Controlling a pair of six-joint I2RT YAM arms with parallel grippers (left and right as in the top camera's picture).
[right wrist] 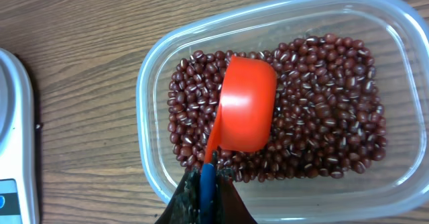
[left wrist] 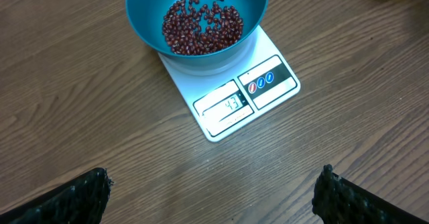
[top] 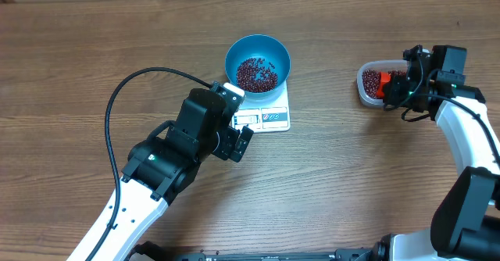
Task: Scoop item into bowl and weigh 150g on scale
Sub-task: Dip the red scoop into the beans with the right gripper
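Observation:
The blue bowl [top: 258, 61] [left wrist: 198, 16] stands on the white scale [top: 269, 116] [left wrist: 234, 90] and holds a layer of maroon beans [top: 256, 74] [left wrist: 201, 28]. My left gripper [top: 238, 143] [left wrist: 214, 194] hovers open just in front of the scale, nothing between its fingers. At the right, my right gripper [top: 397, 89] [right wrist: 208, 184] is shut on the blue handle of an orange scoop [right wrist: 247, 104] [top: 384, 81]. The scoop lies on its side over the beans [right wrist: 322, 110] in a clear plastic tub [top: 373, 83] [right wrist: 151, 96].
The left arm's black cable [top: 125, 97] loops over the wooden table at the left. The scale's edge [right wrist: 13, 130] shows at the left of the right wrist view.

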